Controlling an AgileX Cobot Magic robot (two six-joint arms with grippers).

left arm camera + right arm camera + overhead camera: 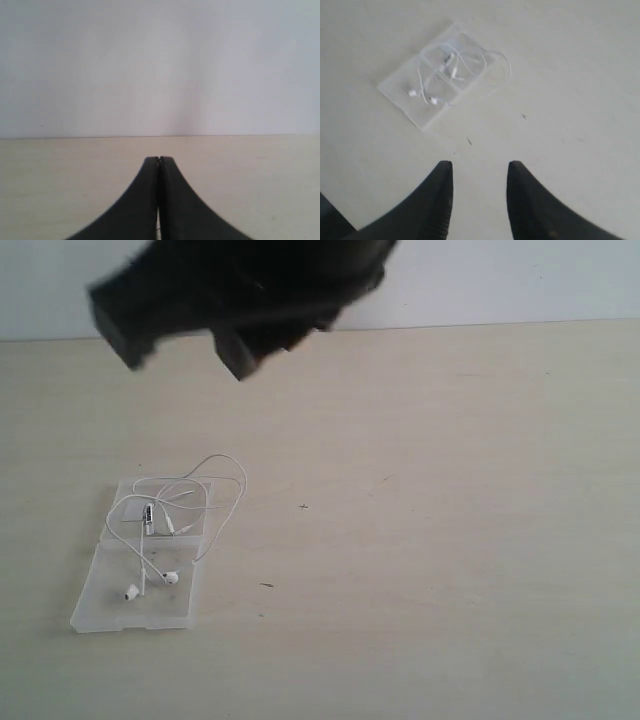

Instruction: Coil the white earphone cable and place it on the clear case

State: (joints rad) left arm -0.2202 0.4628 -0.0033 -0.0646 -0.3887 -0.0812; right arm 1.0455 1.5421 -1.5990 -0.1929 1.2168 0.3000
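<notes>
The white earphone cable [175, 505] lies in loose loops on the clear case [170, 612], toward the near left corner of the counter [450, 540]. One loop spills over the case's edge onto the bare counter. The wire looks very light, limp and springy, so I judge that it will slide and uncoil if pinched on a single strand. The better hold is likely where several strands cross near the inline remote [149, 515], or at the two earbuds [130, 592], which offer something solid. The case itself seems light enough to skid if nudged.

The right tool [480, 170] hangs over the counter with its jaws wide and nothing between them. The left tool [159, 160] is closed tight on nothing, facing the far edge.

A dark blurred mass [240, 290] fills the top of the exterior view; which arm it belongs to I cannot tell. The plug end can be seen lying on the case.
</notes>
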